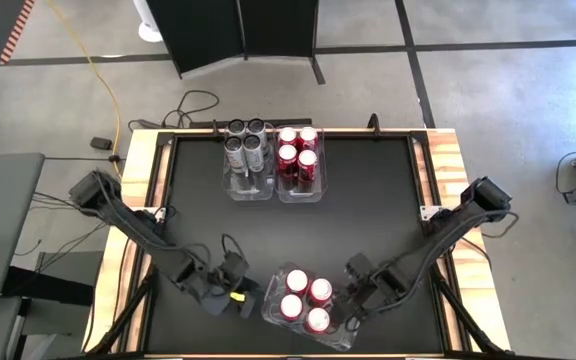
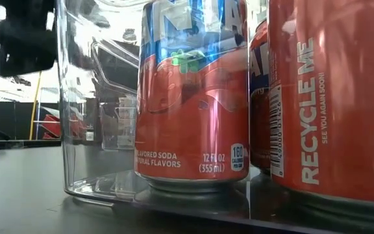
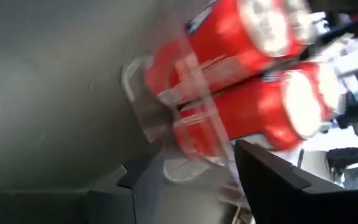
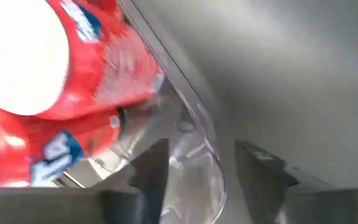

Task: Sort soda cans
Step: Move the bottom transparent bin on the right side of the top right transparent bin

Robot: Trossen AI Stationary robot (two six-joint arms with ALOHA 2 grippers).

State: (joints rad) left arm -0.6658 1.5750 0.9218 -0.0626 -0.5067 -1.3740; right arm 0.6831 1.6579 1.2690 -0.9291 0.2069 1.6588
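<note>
Several red soda cans (image 1: 306, 298) stand upright in a clear bin (image 1: 272, 283) at the table's near edge. The low view shows them close up (image 2: 193, 97). My left gripper (image 1: 240, 297) is at the bin's left side, open, with its fingers still short of the bin's clear wall (image 3: 185, 140). My right gripper (image 1: 353, 303) is at the bin's right side, pointing steeply down and open, its fingers astride the bin's rim (image 4: 197, 134). Red cans show in both wrist views (image 3: 253, 81) (image 4: 55, 74). My left gripper has both fingers outside the bin's wall; they do not touch it. My right gripper has a finger (image 4: 151, 165) on each side of the bin's rim near a corner; I cannot tell whether they touch it.
At the far edge stand two more clear bins side by side, one with silver-grey cans (image 1: 246, 145), the other with red cans (image 1: 298, 155). The black tabletop (image 1: 368, 210) lies bare between the far bins and the near bin. A wooden frame (image 1: 446, 170) borders the table.
</note>
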